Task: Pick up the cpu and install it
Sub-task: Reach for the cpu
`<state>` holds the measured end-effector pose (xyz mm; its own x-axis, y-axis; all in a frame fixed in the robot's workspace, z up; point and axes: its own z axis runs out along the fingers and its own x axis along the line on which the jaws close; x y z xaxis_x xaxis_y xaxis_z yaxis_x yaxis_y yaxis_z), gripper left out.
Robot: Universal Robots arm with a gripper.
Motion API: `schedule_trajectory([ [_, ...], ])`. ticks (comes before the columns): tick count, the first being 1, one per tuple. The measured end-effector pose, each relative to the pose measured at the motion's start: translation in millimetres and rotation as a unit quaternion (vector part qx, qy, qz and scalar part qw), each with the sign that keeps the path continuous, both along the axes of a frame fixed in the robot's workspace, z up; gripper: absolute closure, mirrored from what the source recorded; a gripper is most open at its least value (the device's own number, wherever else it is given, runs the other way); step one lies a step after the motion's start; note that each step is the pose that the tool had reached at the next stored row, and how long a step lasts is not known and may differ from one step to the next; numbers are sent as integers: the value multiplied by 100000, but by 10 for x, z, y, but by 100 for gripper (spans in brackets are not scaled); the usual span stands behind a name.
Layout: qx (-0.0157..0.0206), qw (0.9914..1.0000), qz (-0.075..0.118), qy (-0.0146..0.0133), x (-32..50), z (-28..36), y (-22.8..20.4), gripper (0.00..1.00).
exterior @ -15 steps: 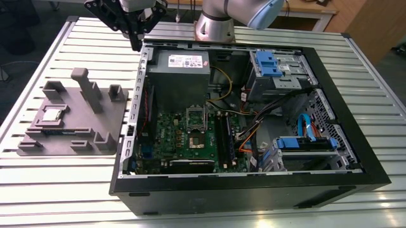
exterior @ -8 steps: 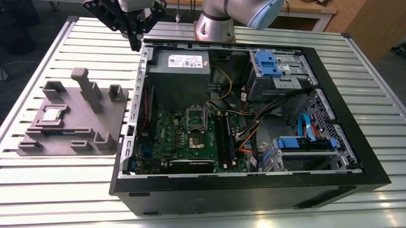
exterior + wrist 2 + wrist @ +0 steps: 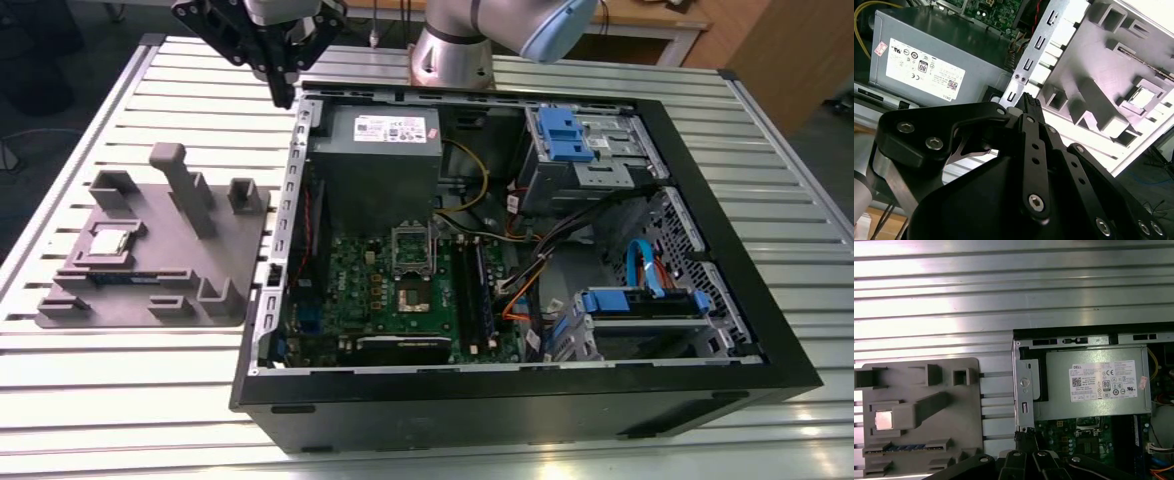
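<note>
The pincer hangs high over the far left corner of the open computer case, as the exterior view has it, and its black fingers are drawn together to a single point with nothing between them. In both wrist views that closed tip sits right above the case's metal edge, just beside the grey power supply with the white label.

Over to the cpu: it lies flat in a square recess of the grey moulded tray, out on the slatted metal counter at the exterior view's left, outside the case. Shiny top up, nothing touching it. In the first wrist view it gleams pale in its pocket. In the second wrist view it shows bright among the tray's raised blocks.

So the chip and the pincer are well apart. The pincer is up at the far end by the case corner, and the chip is nearer the camera and further to the left, with most of the tray lying between them.

Inside the case the green motherboard lies open to view, nearer than the power supply. The arm rises from the far edge of the counter.
</note>
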<state>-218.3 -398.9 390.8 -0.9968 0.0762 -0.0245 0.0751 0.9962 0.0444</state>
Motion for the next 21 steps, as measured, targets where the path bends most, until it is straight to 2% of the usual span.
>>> schedule_trajectory([
  [21, -2, 100000, -1, 2, -61, -4, 0, 89],
])
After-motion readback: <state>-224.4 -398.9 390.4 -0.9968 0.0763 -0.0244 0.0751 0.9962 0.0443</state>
